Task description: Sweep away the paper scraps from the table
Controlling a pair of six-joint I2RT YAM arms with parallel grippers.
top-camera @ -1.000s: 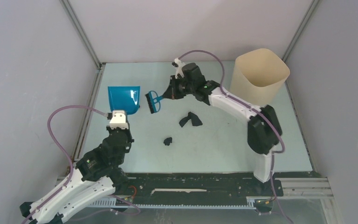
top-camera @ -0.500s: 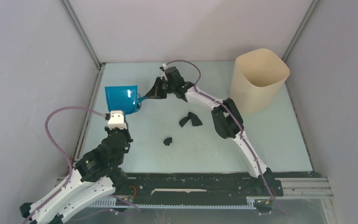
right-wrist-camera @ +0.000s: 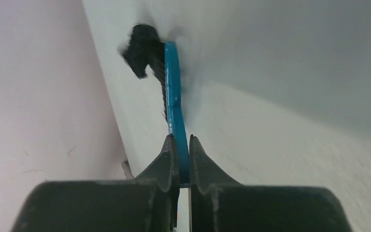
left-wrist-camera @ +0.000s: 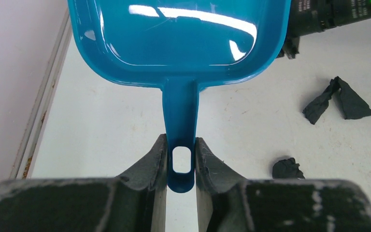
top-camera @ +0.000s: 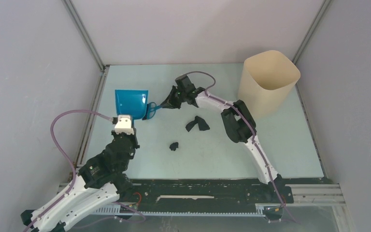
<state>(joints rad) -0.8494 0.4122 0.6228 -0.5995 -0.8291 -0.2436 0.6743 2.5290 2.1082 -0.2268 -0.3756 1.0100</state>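
Observation:
A blue dustpan (top-camera: 131, 101) (left-wrist-camera: 181, 38) is held up above the left of the table (top-camera: 270, 145). My left gripper (top-camera: 124, 122) (left-wrist-camera: 180, 145) is shut on the end of its handle. My right gripper (top-camera: 172, 100) (right-wrist-camera: 181, 140) is shut on the handle of a small blue brush (top-camera: 153, 109) (right-wrist-camera: 172, 96). The brush's dark bristles sit at the dustpan's right edge. Two dark paper scraps lie in mid-table: a larger flat one (top-camera: 198, 124) (left-wrist-camera: 338, 99) and a small crumpled one (top-camera: 174, 146) (left-wrist-camera: 287, 168). Neither touches the brush or the dustpan.
A tall beige bin (top-camera: 269, 81) stands at the back right of the table. Metal rails (top-camera: 92, 104) run along the table's left edge beside the dustpan. Grey walls close in the back and sides.
The right arm lowered the brush near the dustpan's right edge. The dustpan tilted slightly and settled back. The two dark scraps have not moved.

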